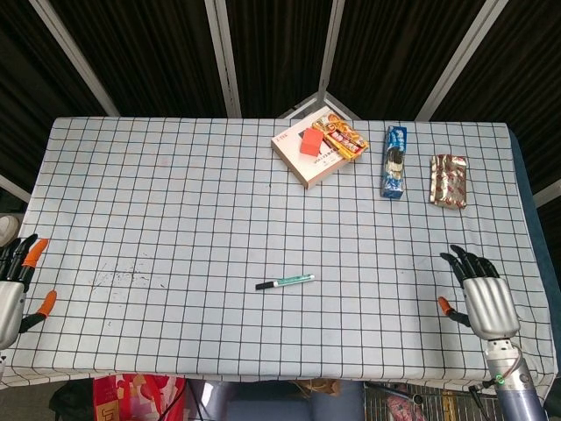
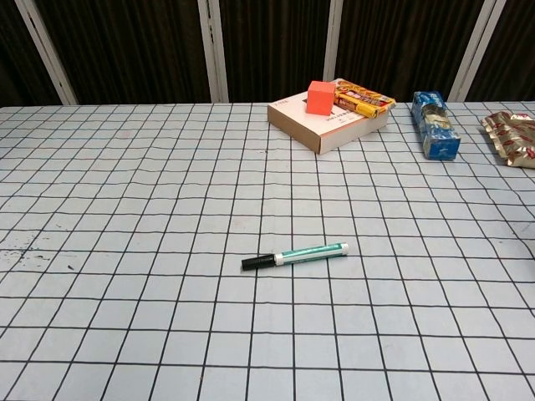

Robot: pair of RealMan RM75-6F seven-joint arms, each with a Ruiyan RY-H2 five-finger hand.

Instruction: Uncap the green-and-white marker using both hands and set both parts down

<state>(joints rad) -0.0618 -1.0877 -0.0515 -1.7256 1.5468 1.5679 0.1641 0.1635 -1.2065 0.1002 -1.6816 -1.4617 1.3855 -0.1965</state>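
Observation:
The green-and-white marker [image 1: 285, 282] [image 2: 295, 255] lies flat on the checked cloth near the table's front middle, its black cap pointing left. My left hand [image 1: 16, 285] hangs at the table's front left edge, fingers spread, holding nothing. My right hand [image 1: 478, 296] sits over the front right corner, fingers apart and empty. Both hands are far from the marker. Neither hand shows in the chest view.
A flat white box [image 1: 308, 153] [image 2: 328, 122] with a red cube [image 1: 311, 141] and a yellow snack pack [image 1: 342, 138] on it stands at the back. To its right lie a blue packet [image 1: 394, 162] and a shiny wrapped packet [image 1: 448, 181]. Ink specks [image 1: 123, 275] mark the cloth front left.

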